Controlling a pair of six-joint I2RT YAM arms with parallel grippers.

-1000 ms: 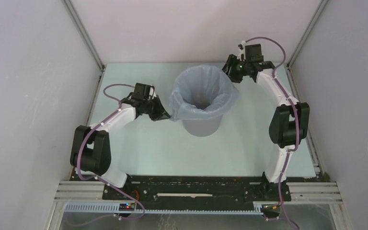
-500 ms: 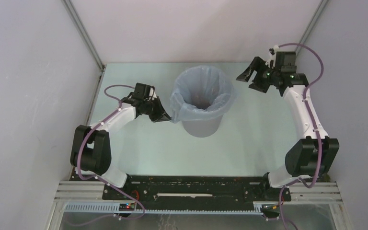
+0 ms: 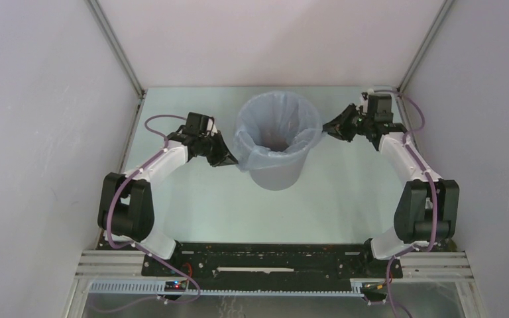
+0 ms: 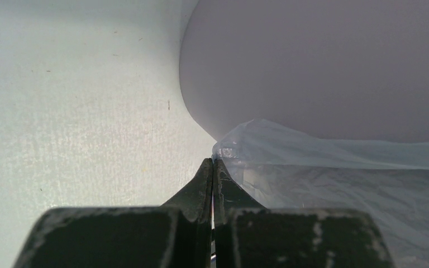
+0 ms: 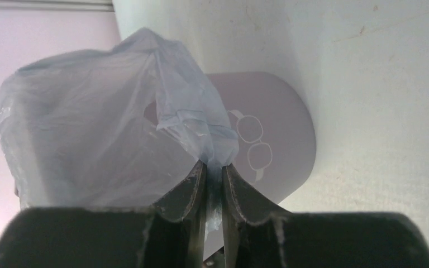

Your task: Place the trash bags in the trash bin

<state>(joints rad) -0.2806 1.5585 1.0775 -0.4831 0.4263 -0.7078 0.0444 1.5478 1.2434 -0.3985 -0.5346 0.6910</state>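
- Sitting in the middle of the counter (image 3: 192, 205), the trash bin (image 3: 277, 175) already has the trash bag (image 3: 250, 151) inside it, open at the top.
- The pale blue bag lines the bin, and its edge hangs over the rim most of the way round, so most of the job looks done.
- What seems left is to pull the last bits of the edge down snug over the rim on both sides, and then to let go.
- The left fingers (image 4: 204, 178), on the nearer side of the bin, are pressed tight together. A thin bit of the bag's edge is pinched at their tips, just beside the bin's wall.
- The right fingers (image 5: 194, 181), on the right side, are almost closed too, with only a thin gap. A bunched strip of the bag is squeezed in that gap.
- That strip is stretched from the bin's rim out to the right fingers.
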